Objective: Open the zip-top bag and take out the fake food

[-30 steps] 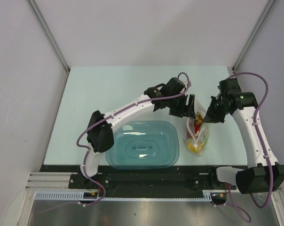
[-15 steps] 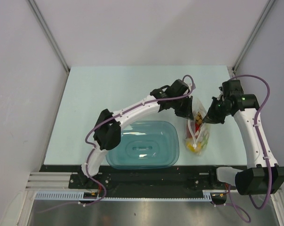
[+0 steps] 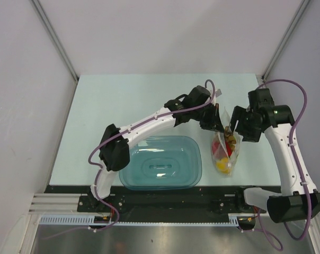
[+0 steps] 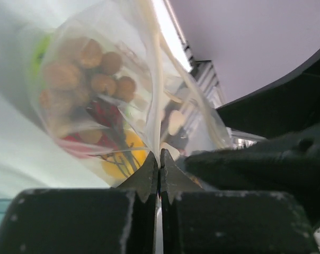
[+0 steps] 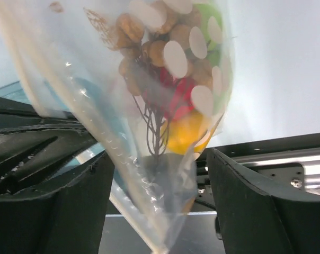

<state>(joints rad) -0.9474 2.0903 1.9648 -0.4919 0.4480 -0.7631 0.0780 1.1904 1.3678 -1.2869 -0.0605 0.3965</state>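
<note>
The bag (image 3: 224, 159) is clear, crinkly film printed with white dots (image 5: 175, 55), and the food (image 3: 222, 156) shows through it as a red piece, yellow and green rounded pieces, and a cluster of orange-brown balls (image 4: 91, 67) on dark stems. In the top view it sits right of centre on the table (image 3: 123, 106), just right of the teal tub (image 3: 187, 148) and between the two grippers.

Its long axis runs from upper to lower frame. The narrow end points up toward the grippers, and the bulging end with the food points toward the lower edge.

The left gripper (image 3: 215, 124) reaches in from the left. In its wrist view its fingertips (image 4: 148, 177) are pressed together on a thin seam of the film. The right gripper (image 3: 235, 132) comes in from the right. Its fingers (image 5: 96, 174) stand wide apart and the bag hangs in the gap between them.
</note>
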